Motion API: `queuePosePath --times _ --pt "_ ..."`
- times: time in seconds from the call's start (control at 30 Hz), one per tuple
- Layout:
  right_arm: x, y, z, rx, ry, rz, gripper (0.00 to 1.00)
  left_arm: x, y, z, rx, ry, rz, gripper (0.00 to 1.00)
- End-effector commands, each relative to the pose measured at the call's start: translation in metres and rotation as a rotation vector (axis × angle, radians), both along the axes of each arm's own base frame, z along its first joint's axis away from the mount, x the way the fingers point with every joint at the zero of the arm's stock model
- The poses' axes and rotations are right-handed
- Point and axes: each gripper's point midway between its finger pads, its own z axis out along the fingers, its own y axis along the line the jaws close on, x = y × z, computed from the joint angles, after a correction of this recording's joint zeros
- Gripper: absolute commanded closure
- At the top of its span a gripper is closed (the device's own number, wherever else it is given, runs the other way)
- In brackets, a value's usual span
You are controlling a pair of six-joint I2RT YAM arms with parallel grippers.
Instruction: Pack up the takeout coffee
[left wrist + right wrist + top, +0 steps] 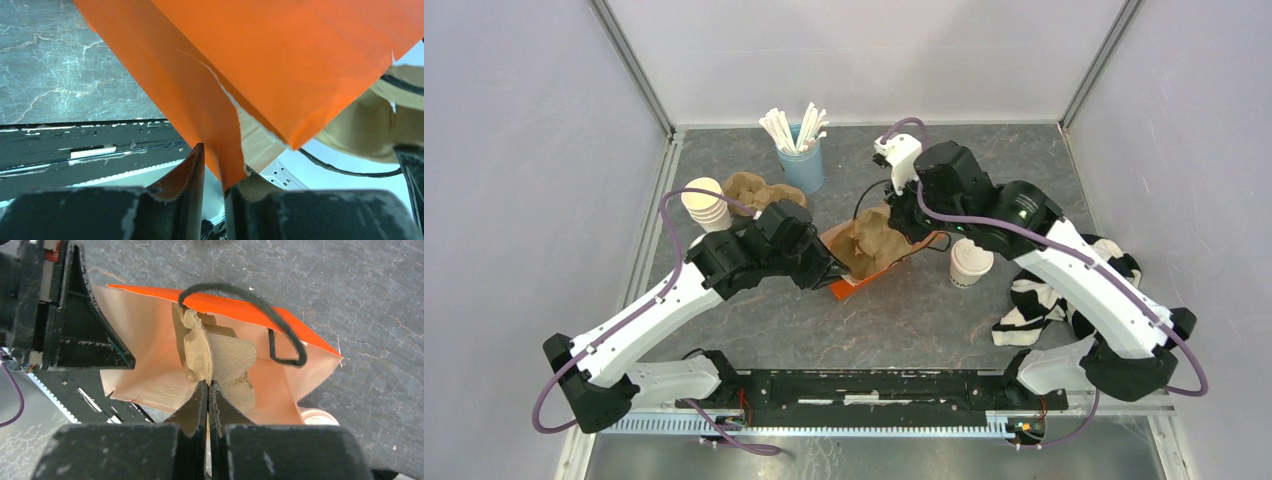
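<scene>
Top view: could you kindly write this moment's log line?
left pincer: opening at bag's edge | right pincer: shut on carrier | coffee: beside bag

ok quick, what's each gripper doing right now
Left gripper: opening at the edge of the orange bag.
Right gripper: shut on the brown pulp carrier at the bag's mouth.

The bag (856, 270) sits near the middle of the table (904, 330) with a cup carrier (220, 360) partly inside its mouth. The left gripper (215, 165) is opening at the bag's left edge, and the right gripper (207, 390) pinches the carrier from the rear right. The takeout coffee (970, 264) stands just right of the bag, with a cloth (1034, 300) farther right, while behind and left of the bag stand a stack of cups (707, 207), spare carriers (754, 188) beside it, and a holder of sticks (802, 165) right of those.
</scene>
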Motion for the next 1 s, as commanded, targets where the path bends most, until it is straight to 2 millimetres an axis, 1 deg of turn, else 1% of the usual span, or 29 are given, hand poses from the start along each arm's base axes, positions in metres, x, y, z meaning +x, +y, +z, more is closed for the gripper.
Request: queuePosePath --times 0.0,0.1,0.2,0.3,0.37,0.47,0.6,0.7,0.83,0.9,0.97 --pt "0.014 0.01 0.007 -0.022 -0.034 0.01 1.0 0.006 0.004 0.015 -0.036 -0.024 0.057 0.72" --pt "0.021 0.016 0.001 -0.039 -0.024 0.006 1.0 0.012 0.009 0.021 -0.022 -0.062 0.069 0.64" --pt "0.024 0.024 -0.006 -0.033 0.008 -0.007 1.0 0.018 0.013 0.022 0.012 -0.096 0.052 0.6" --pt "0.03 0.025 -0.014 -0.037 0.03 -0.044 1.0 0.023 0.015 0.022 0.069 -0.111 0.022 0.48" --pt "0.034 0.029 -0.021 -0.032 0.047 -0.053 1.0 0.026 0.018 0.025 0.109 -0.133 0.0 0.45" --pt "0.041 0.029 -0.031 -0.036 0.066 -0.076 1.0 0.033 0.015 0.034 0.134 -0.183 -0.036 0.4" --pt "0.052 0.032 -0.035 -0.004 0.097 -0.121 1.0 0.035 0.009 0.034 0.137 -0.198 -0.077 0.37" --pt "0.058 0.038 -0.039 0.006 0.097 -0.118 1.0 0.034 0.011 0.031 0.151 -0.2 -0.083 0.38" --pt "0.063 0.042 -0.058 -0.032 0.108 -0.108 1.0 0.037 0.018 0.032 0.174 -0.232 -0.074 0.38" --pt "0.065 0.041 -0.071 -0.064 0.116 -0.109 1.0 0.038 0.018 0.031 0.185 -0.242 -0.088 0.38" --pt "0.067 0.04 -0.081 -0.095 0.122 -0.105 1.0 0.039 0.017 0.026 0.203 -0.237 -0.103 0.39"
